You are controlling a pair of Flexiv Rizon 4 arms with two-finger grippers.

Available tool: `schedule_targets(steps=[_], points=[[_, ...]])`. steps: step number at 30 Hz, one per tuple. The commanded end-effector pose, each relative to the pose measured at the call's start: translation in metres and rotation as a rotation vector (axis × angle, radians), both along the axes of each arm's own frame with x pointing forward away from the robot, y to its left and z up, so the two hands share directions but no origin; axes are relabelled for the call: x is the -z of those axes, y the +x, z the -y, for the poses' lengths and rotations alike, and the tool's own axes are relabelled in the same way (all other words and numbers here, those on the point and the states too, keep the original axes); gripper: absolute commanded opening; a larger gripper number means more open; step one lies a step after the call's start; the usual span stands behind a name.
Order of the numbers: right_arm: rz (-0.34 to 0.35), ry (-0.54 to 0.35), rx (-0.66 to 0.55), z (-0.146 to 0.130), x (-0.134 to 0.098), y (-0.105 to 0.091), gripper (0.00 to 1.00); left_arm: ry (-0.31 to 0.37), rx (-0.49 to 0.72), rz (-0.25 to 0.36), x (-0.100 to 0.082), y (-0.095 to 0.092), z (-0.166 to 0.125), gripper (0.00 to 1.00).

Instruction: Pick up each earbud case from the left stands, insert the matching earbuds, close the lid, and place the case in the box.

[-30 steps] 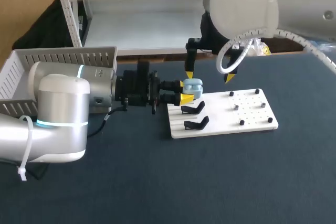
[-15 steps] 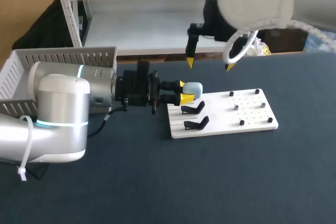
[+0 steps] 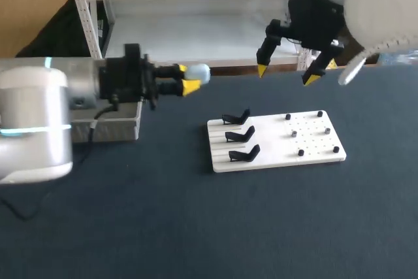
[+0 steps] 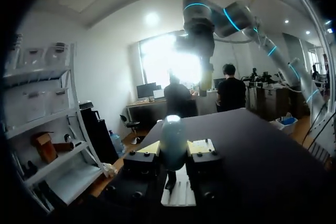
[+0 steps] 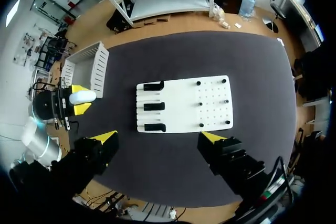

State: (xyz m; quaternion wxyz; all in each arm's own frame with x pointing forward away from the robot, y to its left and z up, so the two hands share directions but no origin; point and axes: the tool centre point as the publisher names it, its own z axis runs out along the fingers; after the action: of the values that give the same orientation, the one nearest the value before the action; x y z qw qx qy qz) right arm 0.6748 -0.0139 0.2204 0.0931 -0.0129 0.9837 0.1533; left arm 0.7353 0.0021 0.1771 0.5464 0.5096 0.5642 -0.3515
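In the head view, my left gripper (image 3: 189, 78) has lifted the pale blue earbud case (image 3: 200, 72) off the far stand of the white board (image 3: 274, 151) and carried it toward the table's left edge, near the box (image 3: 121, 125). Its fingers clamp the case from both sides. My right gripper (image 3: 286, 74) has risen toward the far edge, spread wide and empty. The pick looks done, so I judge placing the case in the box comes next. In my left wrist view the case stands between my tips, its lid seam too dim to read. My right wrist view shows the three black stands (image 5: 152, 107) bare. The dark specks on the board's right half are too small to tell.
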Motion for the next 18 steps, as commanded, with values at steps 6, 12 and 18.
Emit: schedule_targets(steps=[6,12,18], points=[[0.088,0.005,0.03,0.001,0.001,-0.006,1.0,-0.052,-0.381,-0.118,0.009,0.02,-0.09,0.0],[0.088,0.005,0.03,0.001,0.001,-0.006,1.0,-0.054,-0.552,-0.202,0.02,0.042,-0.132,0.0],[0.088,0.005,0.03,0.001,0.001,-0.006,1.0,0.046,-0.683,-0.271,0.03,0.066,-0.164,0.0]])
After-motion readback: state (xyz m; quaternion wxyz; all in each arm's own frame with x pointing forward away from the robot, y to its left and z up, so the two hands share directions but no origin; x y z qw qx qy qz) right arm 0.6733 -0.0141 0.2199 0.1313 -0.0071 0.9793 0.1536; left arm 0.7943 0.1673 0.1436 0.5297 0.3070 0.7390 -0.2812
